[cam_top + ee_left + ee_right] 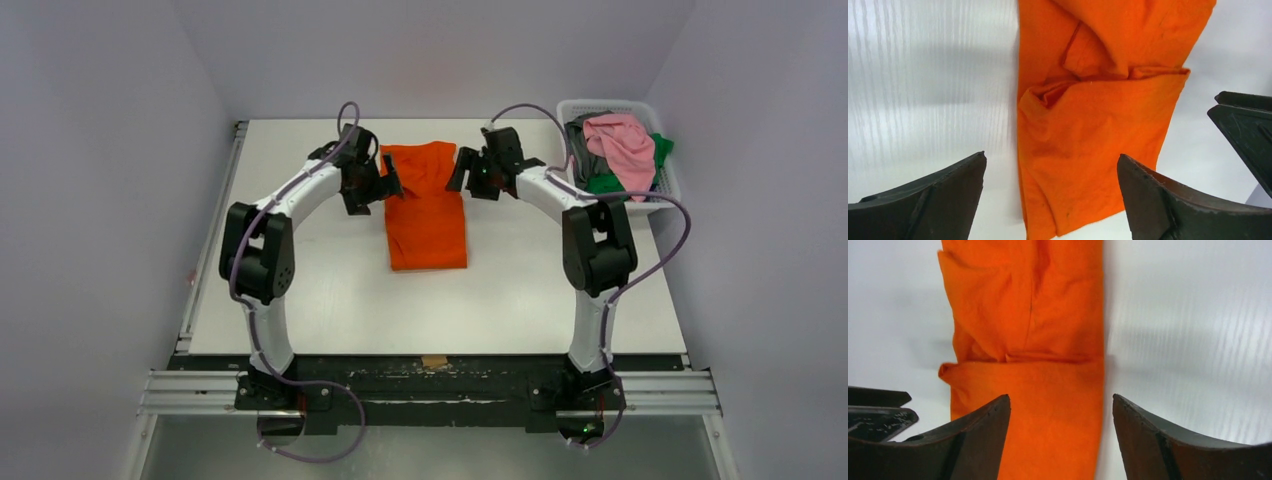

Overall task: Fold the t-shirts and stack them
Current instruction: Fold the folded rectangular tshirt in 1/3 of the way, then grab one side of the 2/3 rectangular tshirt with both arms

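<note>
Spread and empty, my left gripper (pixel 390 186) and right gripper (pixel 459 175) flank the far end of the orange t-shirt (pixel 427 220), which lies lengthwise toward the tabletop's (pixel 330 300) near edge.

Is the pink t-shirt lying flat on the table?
No, the pink t-shirt lies crumpled inside the white basket at the far right of the top view.

White table (pixel 330 300) boxed in by plain pale-grey walls (pixel 100 150).
</note>
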You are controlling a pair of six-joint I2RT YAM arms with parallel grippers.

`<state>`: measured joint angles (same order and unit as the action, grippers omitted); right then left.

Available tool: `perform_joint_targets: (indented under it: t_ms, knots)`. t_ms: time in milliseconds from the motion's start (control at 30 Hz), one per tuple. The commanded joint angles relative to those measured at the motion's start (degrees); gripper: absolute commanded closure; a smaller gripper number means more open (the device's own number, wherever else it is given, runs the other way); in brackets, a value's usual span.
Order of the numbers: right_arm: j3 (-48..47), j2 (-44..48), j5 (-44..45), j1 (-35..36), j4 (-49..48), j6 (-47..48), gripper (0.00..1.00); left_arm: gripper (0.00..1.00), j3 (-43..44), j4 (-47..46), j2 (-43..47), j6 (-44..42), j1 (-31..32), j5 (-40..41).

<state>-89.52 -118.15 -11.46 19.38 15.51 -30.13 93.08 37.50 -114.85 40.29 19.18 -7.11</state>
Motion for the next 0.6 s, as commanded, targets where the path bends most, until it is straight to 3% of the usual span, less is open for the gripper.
perform_joint_targets:
  t_ms: [0, 167, 300, 567]
  knots:
    - [8.88, 9.57, 0.83, -0.14, -2.04, 1.65, 0.27, 0.0, -8.75, -4.28, 10.97, -1.14, -0.17, -3.33]
    - [27.21, 19.9, -4.21, 0.05, -9.07, -1.8, 0.29, 0.02, -26.19, -11.04, 20.4, -0.39, 2.97, -6.35]
    - [37.22, 24.31, -9.78, 0.52, -11.99, -2.39, 0.38, 0.2, -37.64, -18.4, 25.23, 0.65, 5.26, -10.54]
    - [45.03, 25.72, -13.75, 0.99, -17.61, -3.42, 0.55, 0.53, -40.93, -22.85, 21.11, -0.72, 6.5, -11.88]
